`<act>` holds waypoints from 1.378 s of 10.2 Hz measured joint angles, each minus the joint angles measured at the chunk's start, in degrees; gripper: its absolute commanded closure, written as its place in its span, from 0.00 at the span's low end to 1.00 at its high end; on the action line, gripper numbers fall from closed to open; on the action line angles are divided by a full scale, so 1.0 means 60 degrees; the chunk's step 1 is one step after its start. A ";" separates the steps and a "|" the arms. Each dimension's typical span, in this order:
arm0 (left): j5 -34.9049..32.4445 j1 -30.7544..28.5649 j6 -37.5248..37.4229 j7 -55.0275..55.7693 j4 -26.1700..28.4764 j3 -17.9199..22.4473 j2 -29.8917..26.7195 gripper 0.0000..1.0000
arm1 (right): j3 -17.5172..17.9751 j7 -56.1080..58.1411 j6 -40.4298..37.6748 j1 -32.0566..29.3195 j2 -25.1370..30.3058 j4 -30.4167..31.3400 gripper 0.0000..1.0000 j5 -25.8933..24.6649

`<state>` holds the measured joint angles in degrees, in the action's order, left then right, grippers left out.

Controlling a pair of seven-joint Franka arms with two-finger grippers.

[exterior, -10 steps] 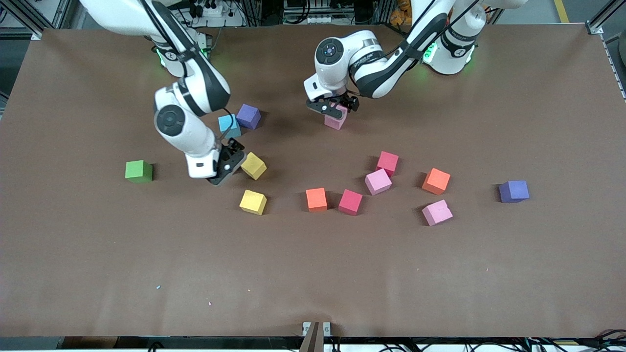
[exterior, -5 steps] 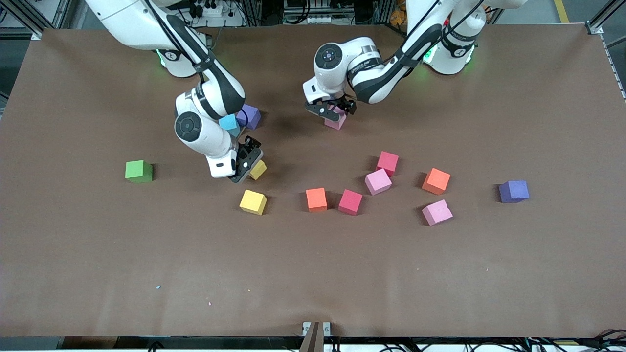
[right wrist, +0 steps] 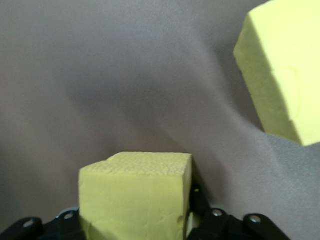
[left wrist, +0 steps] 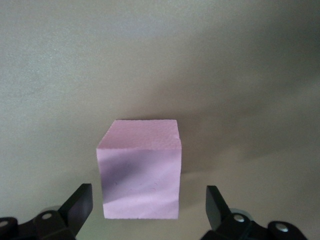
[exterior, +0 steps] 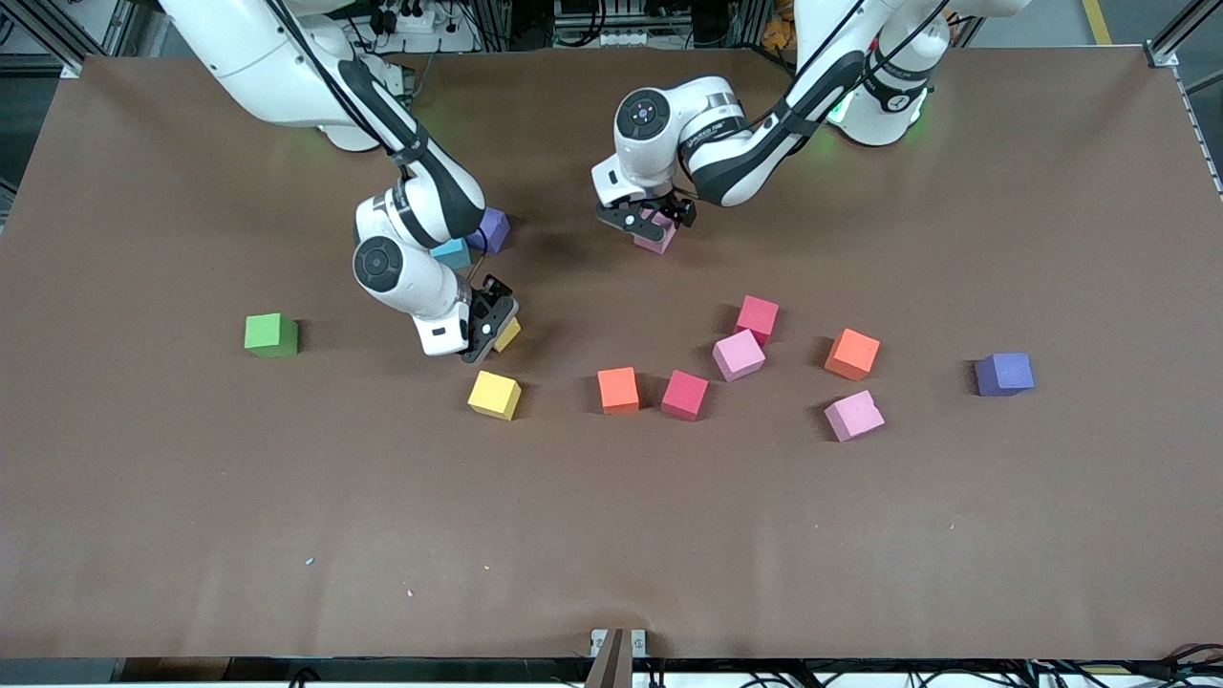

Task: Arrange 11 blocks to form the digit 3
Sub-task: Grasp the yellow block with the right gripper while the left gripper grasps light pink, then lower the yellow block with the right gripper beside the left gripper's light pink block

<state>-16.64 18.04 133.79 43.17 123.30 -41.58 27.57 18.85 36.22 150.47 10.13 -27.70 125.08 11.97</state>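
Front view, right hand (exterior: 494, 324) closing on yellow block (exterior: 507, 333), left hand (exterior: 650, 216) released, straddling pink block (exterior: 657, 232).

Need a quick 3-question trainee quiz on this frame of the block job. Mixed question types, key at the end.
1. True or false: the left gripper is shut on the pink block below it.
2. Which block is between the fingers of the right gripper? A) green cube B) yellow block C) blue block
3. Fill in: the block farthest toward the left arm's end of the table is ____ in colour.

Key
1. False. Its fingers stand apart on either side of the pink block, not touching it.
2. B. The right wrist view shows the yellow block between the fingers; a second yellow block lies nearby.
3. Blue: the blue block.
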 measured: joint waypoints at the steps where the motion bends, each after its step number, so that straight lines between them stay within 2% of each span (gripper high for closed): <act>1: -0.0030 -0.0012 0.0000 0.0003 -0.0013 0.0006 0.0057 0.00 | 0.0002 0.0126 -0.0041 -0.0029 0.0020 -0.0042 1.00 0.0003; 4: -0.0430 -0.0029 0.0013 0.0189 -0.0141 0.0118 0.0438 0.02 | 0.0010 0.1294 -0.0398 -0.0027 0.0158 -0.0279 1.00 -0.0002; 5: -0.0433 -0.0035 0.0018 0.0221 -0.0194 0.0147 0.0509 0.27 | 0.0012 0.2224 -0.0848 -0.0028 0.0422 -0.0385 1.00 0.0002; 7: -0.0434 -0.0036 0.0019 0.0325 -0.0285 0.0164 0.0585 0.93 | 0.0014 0.3489 -0.1705 -0.0027 0.1018 -0.0411 1.00 0.0008; 8: -0.0434 -0.0035 0.0019 0.0620 -0.0304 0.0167 0.0617 1.00 | 0.0022 0.3757 -0.1994 -0.0022 0.1223 -0.0382 1.00 0.0008; 11: -0.0441 -0.0006 -0.0007 0.1819 -0.0482 0.0153 0.0634 1.00 | 0.0136 0.4504 -0.2087 0.0050 0.1623 0.0086 1.00 0.0007; 14: -0.0440 0.0058 -0.0036 0.3885 -0.0835 0.0119 0.0662 1.00 | 0.0375 0.4681 -0.1121 0.0293 0.2138 0.1164 1.00 0.0007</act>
<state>-19.28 18.39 133.57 66.48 118.29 -40.87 31.54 21.10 64.30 143.75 11.89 -14.87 132.07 12.01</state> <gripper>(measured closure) 0.427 0.467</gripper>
